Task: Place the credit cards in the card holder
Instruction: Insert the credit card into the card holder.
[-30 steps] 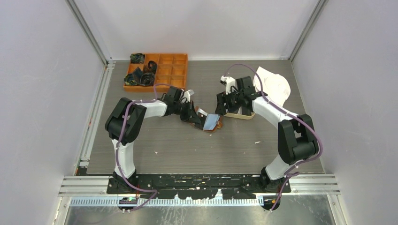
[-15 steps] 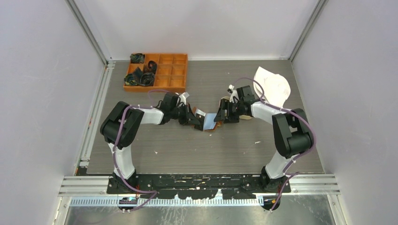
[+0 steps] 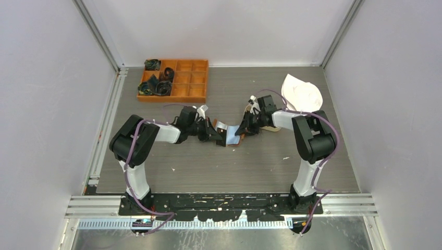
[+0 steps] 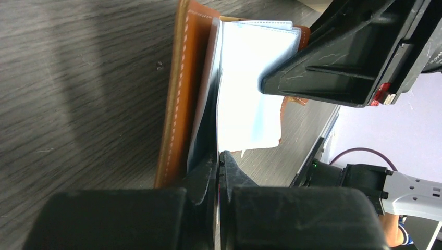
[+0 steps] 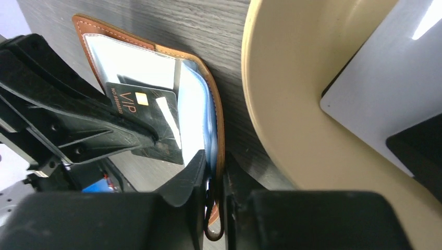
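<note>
The card holder (image 3: 231, 136) lies open mid-table, brown leather (image 4: 180, 94) with clear inner pockets (image 5: 135, 62). My left gripper (image 3: 215, 133) (image 4: 219, 161) is shut on a black credit card (image 5: 151, 117) marked VIP, seen edge-on (image 4: 209, 104), which lies over the pockets. My right gripper (image 3: 241, 130) (image 5: 215, 166) is shut on the card holder's right-hand flap (image 5: 216, 120). Two more credit cards, a grey one (image 5: 380, 94) and a black one (image 5: 422, 151), lie in the tan tray (image 5: 281, 104) just right of the card holder.
The oval tray (image 3: 272, 128) is mostly hidden under my right arm. An orange compartment box (image 3: 190, 78) with dark items stands at the back left. A white crumpled sheet (image 3: 302, 94) lies at the back right. My right finger (image 4: 339, 57) crowds the card holder's far side.
My right gripper has come down to the card holder and shut on its flap. My left gripper stayed shut on the black card and shifted slightly.
</note>
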Controlling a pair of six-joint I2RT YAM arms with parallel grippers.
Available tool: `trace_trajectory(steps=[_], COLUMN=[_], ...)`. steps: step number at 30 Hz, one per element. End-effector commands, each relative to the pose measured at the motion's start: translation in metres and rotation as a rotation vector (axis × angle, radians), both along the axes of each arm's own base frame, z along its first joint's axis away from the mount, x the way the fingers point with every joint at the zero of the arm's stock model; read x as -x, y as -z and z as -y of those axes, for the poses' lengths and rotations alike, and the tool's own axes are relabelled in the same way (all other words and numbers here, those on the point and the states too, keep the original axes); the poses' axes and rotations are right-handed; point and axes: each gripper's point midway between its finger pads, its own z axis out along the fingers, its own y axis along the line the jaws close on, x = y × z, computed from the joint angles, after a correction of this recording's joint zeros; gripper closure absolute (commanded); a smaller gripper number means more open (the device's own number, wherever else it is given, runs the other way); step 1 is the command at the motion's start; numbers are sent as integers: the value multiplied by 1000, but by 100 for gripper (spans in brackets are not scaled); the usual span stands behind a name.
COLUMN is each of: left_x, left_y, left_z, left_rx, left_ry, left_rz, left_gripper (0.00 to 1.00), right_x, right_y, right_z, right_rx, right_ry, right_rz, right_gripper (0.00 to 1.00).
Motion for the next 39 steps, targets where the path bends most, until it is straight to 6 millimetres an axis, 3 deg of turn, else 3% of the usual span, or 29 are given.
trace_trajectory(steps=[1, 5, 11, 17, 29, 36, 39], left_x=[-6, -4, 15, 36, 52, 50, 48], left_y=[-20, -28, -31, -27, -18, -6, -11], left_z=[2, -4, -12, -20, -39, -37, -34], left_rx=[51, 84, 114, 149, 260, 282, 284], left_ry=[-22, -31, -15, -28, -261, -329, -334], left_rz=[76, 82, 112, 86, 124, 134, 167], left_gripper=[100, 100, 100, 100, 100, 100, 100], right_x=[-9, 6, 31, 53, 56, 56, 57], right_y=[-11, -13, -9, -8, -3, -3, -1], right_z=[-8, -10, -14, -33, -42, -43, -43], right_rx=[-34, -48, -49, -15, -15, -29, -28], right_ry=[-33, -118, -255, -400, -413, -402, -401], right_rz=[26, 1, -62, -29, -6, -7, -9], right_gripper=[87, 93, 95, 95, 92, 91, 91])
